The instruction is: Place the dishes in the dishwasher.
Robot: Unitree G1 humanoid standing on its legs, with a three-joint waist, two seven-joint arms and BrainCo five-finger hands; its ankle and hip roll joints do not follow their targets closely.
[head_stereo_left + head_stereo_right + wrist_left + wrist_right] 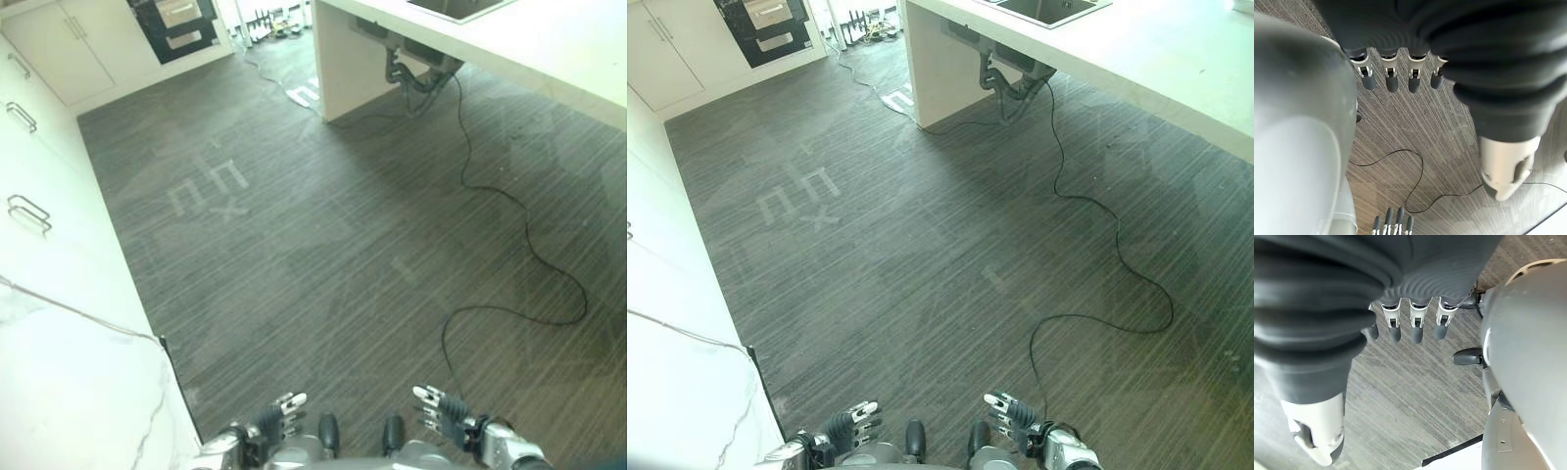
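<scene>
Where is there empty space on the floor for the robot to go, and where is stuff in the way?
The widest bare stretch of grey floor runs between the white cabinets on the robot's left and the island counter on its right. It is more cluttered by the island, where a black cable snakes across. Both the left hand and right hand hang empty.

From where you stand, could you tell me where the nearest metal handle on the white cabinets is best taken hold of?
Grip the handle at mid-bar, probably with the open left hand, coming from the floor side. It is a slim bar standing off the cabinet front, fixed at both ends, so fingers can hook behind its middle.
</scene>
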